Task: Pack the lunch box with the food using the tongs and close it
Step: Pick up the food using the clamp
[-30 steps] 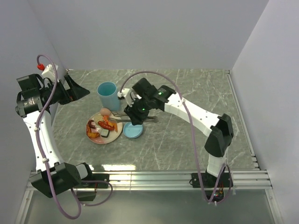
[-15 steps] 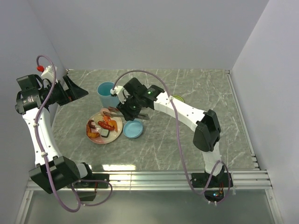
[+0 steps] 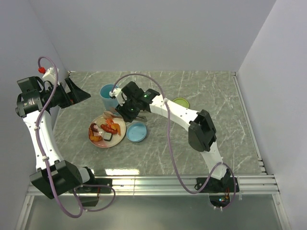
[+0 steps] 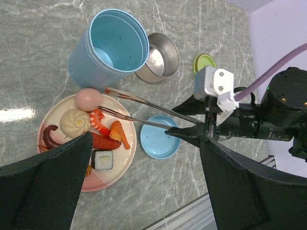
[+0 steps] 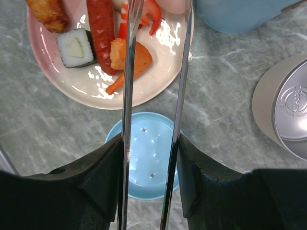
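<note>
Tongs (image 5: 128, 96) clamped in half-closed right gripper (image 5: 148, 158)

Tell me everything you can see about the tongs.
The tongs are long, thin, shiny silver metal: two slender arms, a gap between them. The right gripper holds them, one finger outside each arm. They reach out nearly level, tips apart over the plate, near the egg and shrimp; whether they touch food is unclear.

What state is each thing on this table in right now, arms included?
blue cup: upright, lid off.
blue lid: flat on the table.
green lid: flat on the table.
steel bowl: beside the blue cup.
food: on the plate.
tongs: gripped in right jaws, tips apart over plate.
left jaws: wide open, empty.
</note>
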